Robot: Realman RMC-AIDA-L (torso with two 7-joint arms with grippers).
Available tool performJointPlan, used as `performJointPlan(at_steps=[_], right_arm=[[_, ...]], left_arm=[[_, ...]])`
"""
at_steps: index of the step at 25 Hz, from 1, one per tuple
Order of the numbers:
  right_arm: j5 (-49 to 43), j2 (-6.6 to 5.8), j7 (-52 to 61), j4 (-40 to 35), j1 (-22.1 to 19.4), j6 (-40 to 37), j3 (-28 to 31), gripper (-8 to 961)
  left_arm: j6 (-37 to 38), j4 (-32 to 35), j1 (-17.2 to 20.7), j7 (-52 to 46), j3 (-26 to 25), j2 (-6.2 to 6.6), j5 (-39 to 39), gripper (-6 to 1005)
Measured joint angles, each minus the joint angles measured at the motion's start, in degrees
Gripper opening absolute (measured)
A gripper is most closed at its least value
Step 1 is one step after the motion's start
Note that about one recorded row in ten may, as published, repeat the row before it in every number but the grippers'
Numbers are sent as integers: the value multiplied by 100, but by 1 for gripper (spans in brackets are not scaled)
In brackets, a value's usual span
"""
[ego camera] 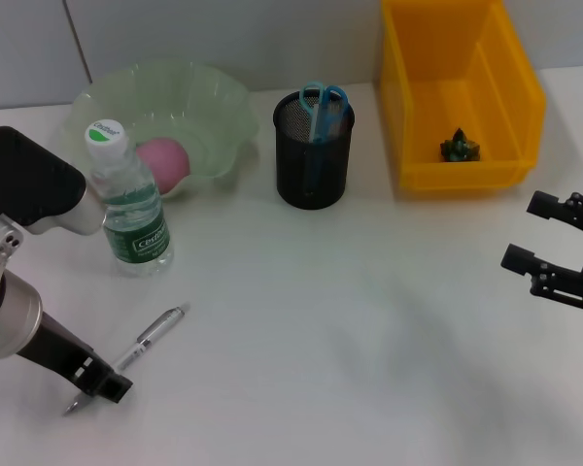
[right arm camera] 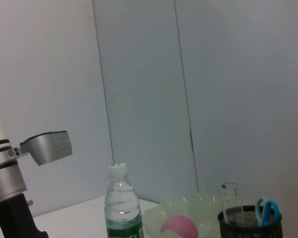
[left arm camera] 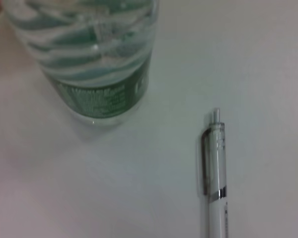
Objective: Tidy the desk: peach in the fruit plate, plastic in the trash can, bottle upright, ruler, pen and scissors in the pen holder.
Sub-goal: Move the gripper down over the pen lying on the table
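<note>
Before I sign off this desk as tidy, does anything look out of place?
Yes: the slim silver-grey ballpoint pen lies flat on the white desk by the left gripper, not in the black wire-mesh pen holder. The clear plastic water bottle stands upright.

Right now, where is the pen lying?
In the head view the pen lies flat on the desk, on the robot's left, just in front of the upright bottle and beside the left gripper.
</note>
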Motion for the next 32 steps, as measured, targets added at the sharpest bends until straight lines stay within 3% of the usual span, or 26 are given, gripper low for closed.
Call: performJointPlan(at_steps=[10,26,32], right_arm=[[0,0,1,30,-12,24,-11,803],[4,0,14,24,-41,23,-11,802],[9,0,10,26,-52,26,-11,803]], left_arm=[[91,-36,-71,50,45,-8,5,666],[217,-49,-188,-15,162,-26,120,477],[218,-201,-265,-25,205,-24,120,483]])
